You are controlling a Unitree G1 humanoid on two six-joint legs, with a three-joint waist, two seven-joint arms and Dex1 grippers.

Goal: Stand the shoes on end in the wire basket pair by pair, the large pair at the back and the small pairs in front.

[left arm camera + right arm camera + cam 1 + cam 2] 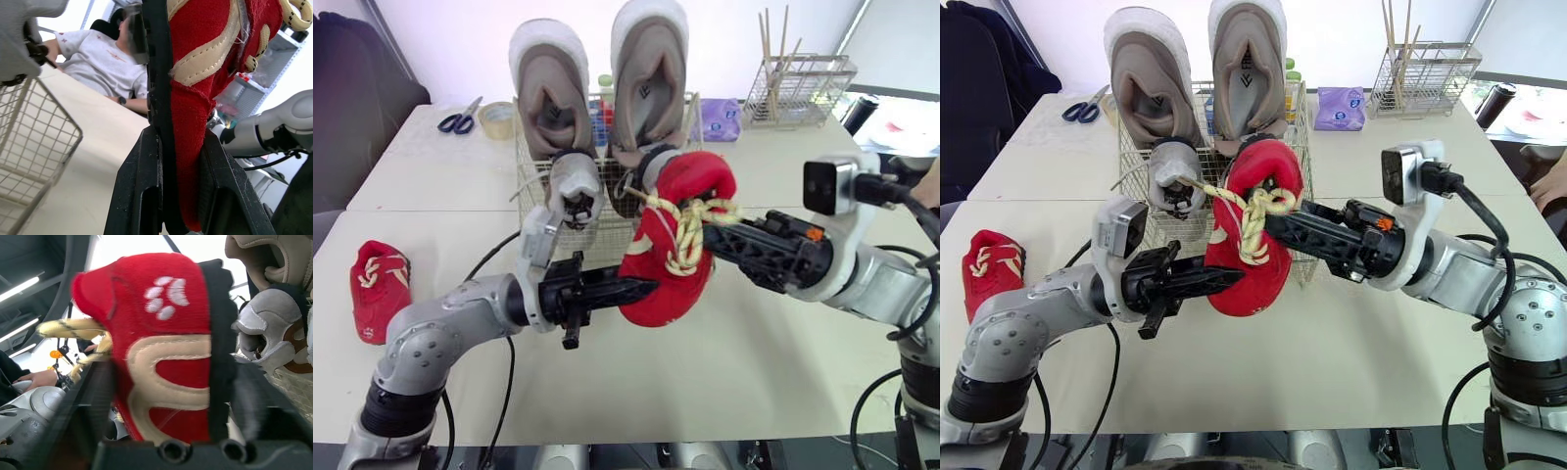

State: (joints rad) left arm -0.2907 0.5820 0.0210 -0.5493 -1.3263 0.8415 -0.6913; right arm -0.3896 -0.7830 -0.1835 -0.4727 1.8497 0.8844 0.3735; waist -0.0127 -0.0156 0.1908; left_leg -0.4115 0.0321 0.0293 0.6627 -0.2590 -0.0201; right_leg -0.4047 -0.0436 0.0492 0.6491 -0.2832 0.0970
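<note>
I hold the red shoe (pixel 674 245) up just in front of the wire basket (pixel 530 186), left fingers (pixel 612 290) clamped on its lower end, right fingers (pixel 744 238) closing near its laces, beige pair (pixel 548 93) upright at the basket's back, other red shoe (pixel 379 286) on the tabletop (pixel 754 372) left of it

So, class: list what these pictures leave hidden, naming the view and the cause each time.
Eye views: the held red shoe hides much of the front of the wire basket and most of the second grey shoe.
Left wrist view: the basket runs off the edge.
Right wrist view: the shoe covers the basket's inside.
</note>
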